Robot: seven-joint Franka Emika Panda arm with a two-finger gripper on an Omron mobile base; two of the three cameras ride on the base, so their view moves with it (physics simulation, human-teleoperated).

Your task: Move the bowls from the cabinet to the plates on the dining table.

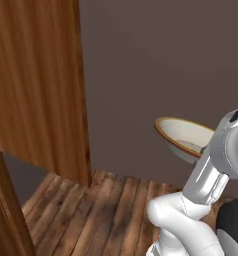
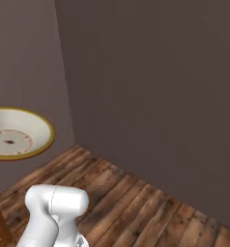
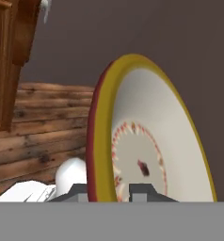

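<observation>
Rendered flat and evenly lit, fairly dim. Cast no hard shadows on wall [image 2: 150,96] or floor [image 1: 106,205]. Showed no glare. Looked soft, low-res, slightly blurred throughout.

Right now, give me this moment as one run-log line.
gripper: shut on beige bowl rim | bowl: lifted clear of wooden floor | cabinet: at left

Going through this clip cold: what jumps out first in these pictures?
The beige bowl with its brown-gold rim stands out: it hangs in mid-air above the wooden floor, its rim clamped in the hand, one finger on each side of the rim. Next comes the brown wooden cabinet filling the left of the left base view, and the plain dark wall behind.
</observation>
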